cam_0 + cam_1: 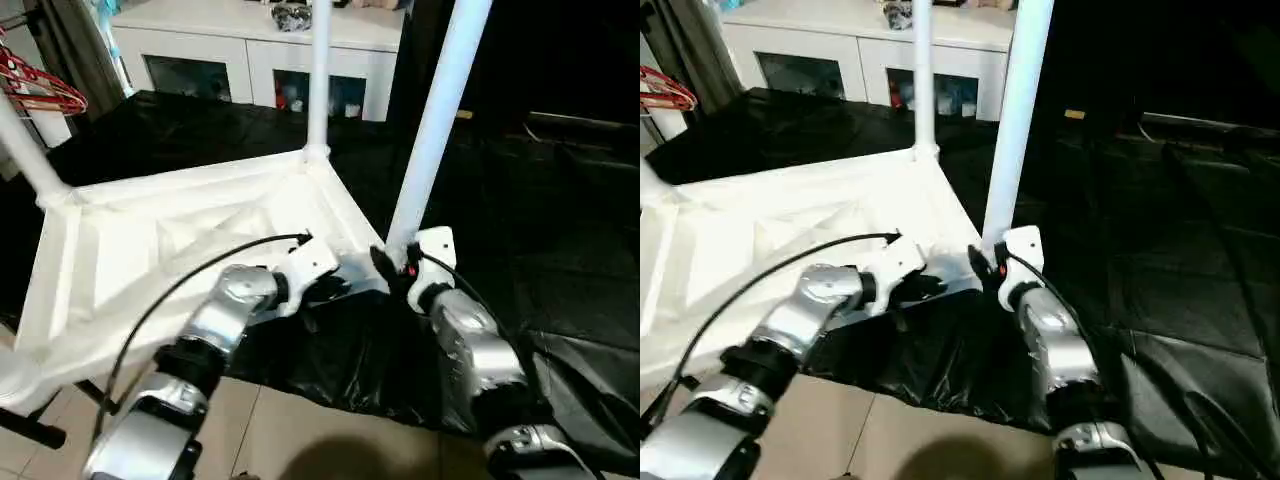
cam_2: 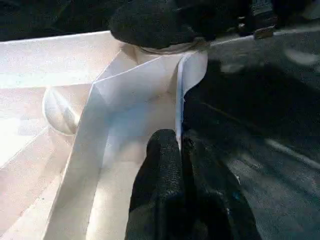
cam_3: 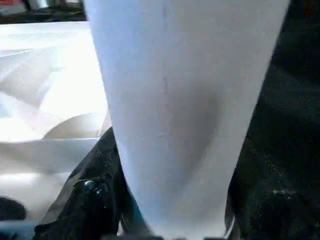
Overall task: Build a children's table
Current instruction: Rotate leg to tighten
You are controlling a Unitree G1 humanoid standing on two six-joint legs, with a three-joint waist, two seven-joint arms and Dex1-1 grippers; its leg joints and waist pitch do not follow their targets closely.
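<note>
The white table top [image 1: 170, 250] lies upside down on a black sheet [image 1: 560, 250] over a work table, ribbed underside up, with legs standing from its corners. The near-right leg [image 1: 430, 130] rises at a slight lean from its corner socket. The right gripper [image 1: 395, 265] is clamped round the base of that leg. The left gripper [image 1: 325, 285] is pinched shut on the thin rim of the top beside the same corner. If the leg is not fully seated, it could tip or pop out once released; a hard push could slide the top on the slick sheet. A white cabinet [image 1: 260, 60] stands behind.
</note>
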